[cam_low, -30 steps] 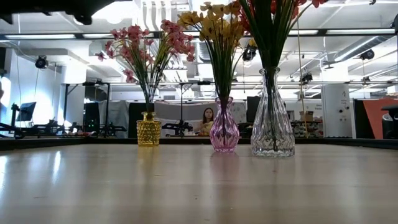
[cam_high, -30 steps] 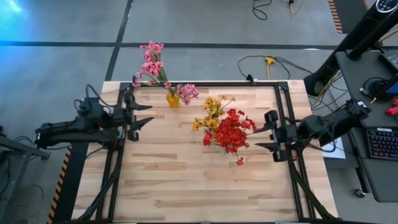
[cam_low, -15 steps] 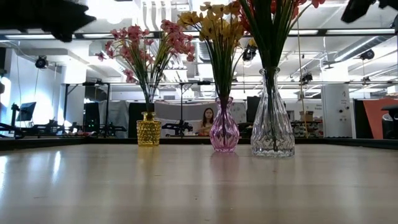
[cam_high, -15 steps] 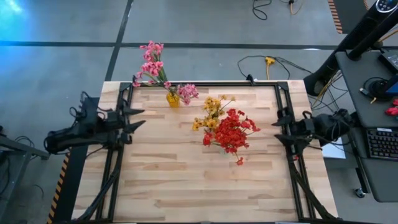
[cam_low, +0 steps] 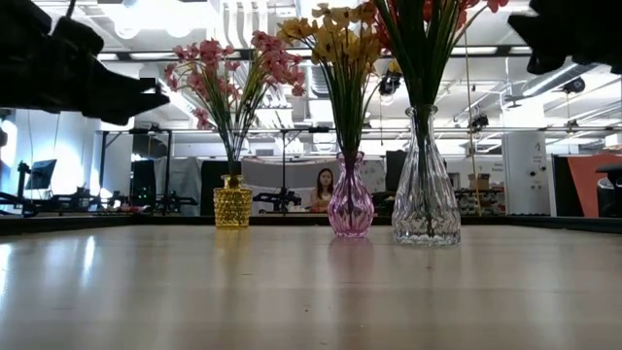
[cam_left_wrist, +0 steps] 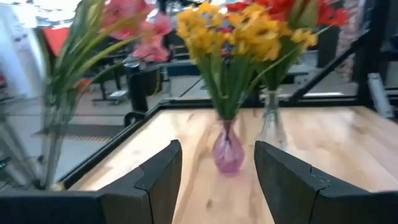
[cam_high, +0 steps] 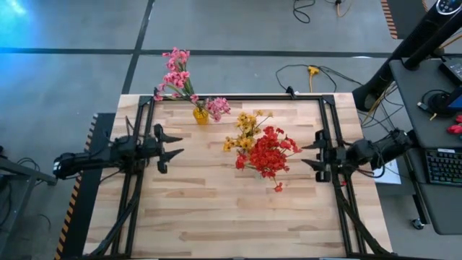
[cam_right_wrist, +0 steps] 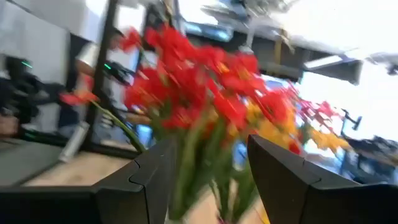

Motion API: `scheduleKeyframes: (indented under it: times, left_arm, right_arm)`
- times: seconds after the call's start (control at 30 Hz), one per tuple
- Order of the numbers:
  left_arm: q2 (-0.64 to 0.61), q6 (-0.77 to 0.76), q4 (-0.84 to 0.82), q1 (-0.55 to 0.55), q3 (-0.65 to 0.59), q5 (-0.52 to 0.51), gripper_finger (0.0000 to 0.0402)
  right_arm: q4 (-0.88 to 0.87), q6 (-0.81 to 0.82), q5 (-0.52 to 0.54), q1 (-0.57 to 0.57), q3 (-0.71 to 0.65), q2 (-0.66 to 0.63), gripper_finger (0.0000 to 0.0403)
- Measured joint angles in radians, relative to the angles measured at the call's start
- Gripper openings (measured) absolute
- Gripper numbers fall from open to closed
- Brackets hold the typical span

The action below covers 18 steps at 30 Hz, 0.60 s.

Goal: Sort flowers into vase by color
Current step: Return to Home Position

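Observation:
Three bunches stand upright by their stems in vases. The pink flowers (cam_high: 175, 76) are in a small yellow vase (cam_low: 232, 201) at the far edge. The yellow flowers (cam_high: 245, 130) are in a purple vase (cam_left_wrist: 228, 152). The red flowers (cam_high: 267, 153) are in a tall clear vase (cam_low: 426, 199). My left gripper (cam_high: 170, 149) hovers open over the table's left side and faces the vases, with the purple vase straight ahead of it (cam_left_wrist: 217, 180). My right gripper (cam_high: 312, 154) hovers open just right of the red flowers (cam_right_wrist: 186, 81), touching nothing.
A black frame (cam_high: 328, 130) runs along the table's left, far and right edges. The near half of the wooden table top (cam_high: 231, 209) lies bare. A desk with a keyboard (cam_high: 440, 166) stands off the right edge. A person (cam_low: 324, 185) sits in the room behind.
Both arms have come down, and their dark shapes now show lower in the low view. My left gripper has levelled out and shifted toward the near edge and the vases. My right gripper drew back toward the right edge, then came forward again toward the red flowers. The flowers stayed still.

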Motion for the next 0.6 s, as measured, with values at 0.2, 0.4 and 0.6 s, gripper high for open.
scheduleKeyframes:
  times: [0.2,0.4,0.6]
  left_arm:
    - [0.06,-0.011,-0.011,0.001,0.008,-0.013,0.0185]
    - [0.088,-0.012,-0.013,0.001,0.008,-0.013,0.0185]
    - [0.106,-0.012,-0.012,0.001,0.008,-0.013,0.0185]
  right_arm:
    - [-0.088,0.112,0.169,-0.005,0.0,0.016,0.0192]
    - [-0.139,0.2,0.174,-0.005,0.0,0.024,0.0192]
    - [-0.149,0.194,0.173,-0.005,0.0,0.023,0.0192]
